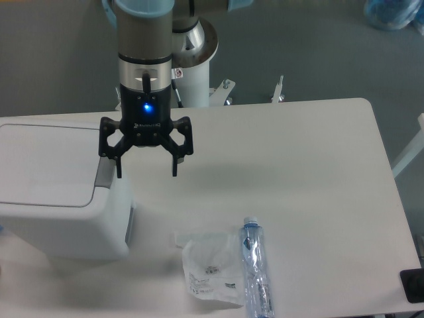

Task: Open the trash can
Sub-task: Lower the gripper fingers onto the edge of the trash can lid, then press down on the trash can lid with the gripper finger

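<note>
The trash can (53,199) is a big white boxy bin at the table's left, its flat lid down. Its grey push tab (103,173) runs along the lid's right edge and is partly covered by my gripper. My gripper (146,172) hangs open above the bin's right edge, its left fingertip over the tab and its right fingertip over the table beside the bin. Nothing is between the fingers.
A clear plastic bottle (257,265) lies near the front edge, with a crumpled clear bag (209,268) beside it on its left. A dark object (414,286) sits at the front right corner. The arm's white base column (195,73) stands behind the table.
</note>
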Available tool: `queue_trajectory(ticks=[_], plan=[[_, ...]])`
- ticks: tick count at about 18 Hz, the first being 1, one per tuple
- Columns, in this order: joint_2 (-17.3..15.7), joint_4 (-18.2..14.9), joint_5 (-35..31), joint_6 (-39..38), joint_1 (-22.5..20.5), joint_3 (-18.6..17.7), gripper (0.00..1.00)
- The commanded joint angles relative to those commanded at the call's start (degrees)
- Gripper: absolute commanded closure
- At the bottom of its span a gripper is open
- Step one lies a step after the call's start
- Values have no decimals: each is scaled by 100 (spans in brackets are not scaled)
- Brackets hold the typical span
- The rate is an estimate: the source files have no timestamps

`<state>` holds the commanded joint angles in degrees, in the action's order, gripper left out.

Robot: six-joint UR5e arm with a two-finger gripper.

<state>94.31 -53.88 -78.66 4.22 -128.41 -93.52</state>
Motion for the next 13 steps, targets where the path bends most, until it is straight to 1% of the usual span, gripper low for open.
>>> queue_trajectory(ticks=[2,13], plan=[[-27,0,97,0,0,9,0],[-35,0,88,0,0,-70,0]])
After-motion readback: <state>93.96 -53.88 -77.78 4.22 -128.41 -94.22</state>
